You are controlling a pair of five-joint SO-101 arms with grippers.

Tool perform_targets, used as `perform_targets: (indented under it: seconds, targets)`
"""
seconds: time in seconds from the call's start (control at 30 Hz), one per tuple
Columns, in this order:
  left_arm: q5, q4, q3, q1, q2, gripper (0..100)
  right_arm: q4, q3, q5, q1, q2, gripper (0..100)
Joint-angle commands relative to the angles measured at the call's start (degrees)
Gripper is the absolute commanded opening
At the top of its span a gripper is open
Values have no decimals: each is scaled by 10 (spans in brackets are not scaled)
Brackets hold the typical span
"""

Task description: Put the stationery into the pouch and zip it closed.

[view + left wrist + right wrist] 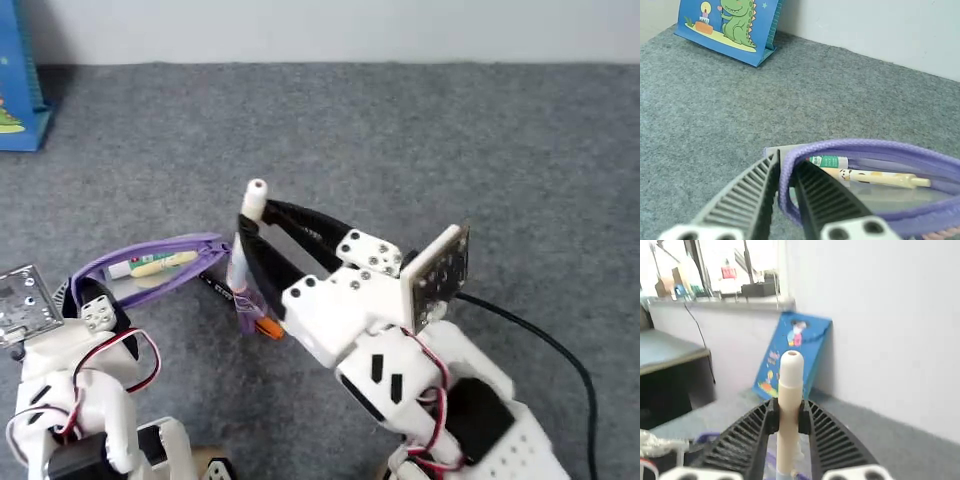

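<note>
The right gripper [788,410], clamping a cream pen [790,375] beside the pouch [865,147], is well clear of the rim the left gripper [786,162] is pinching.

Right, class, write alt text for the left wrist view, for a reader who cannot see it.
The left gripper pinches the purple zip edge of a clear pouch, with a pale pen and a green-labelled stick inside. Grey carpet lies beneath, and a blue dinosaur bag stands by the wall behind.
</note>
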Motion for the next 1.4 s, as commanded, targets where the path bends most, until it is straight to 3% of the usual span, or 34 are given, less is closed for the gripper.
perform_targets:
  seconds: [0.0,0.2,0.57,0.67,0.87,1.1,1.37]
  targets:
    - [-4,-3,-7,0,-2,11,-140,33,4,-30,-8,7]
    - [-4,-2,-7,0,-2,11,-253,68,2,-73,0,7]
    - [-4,-1,-7,0,-2,11,-434,155,5,-55,153,7]
    - [-4,-1,-7,0,-2,11,-439,170,6,-56,177,17]
    - [-4,-1,-7,0,-2,11,-341,176,5,-66,129,240]
    - [-4,-2,-7,0,-2,11,-140,134,-3,-44,9,241]
    - [-2,-3,-10,-4,-2,11,124,53,-97,44,-10,240]
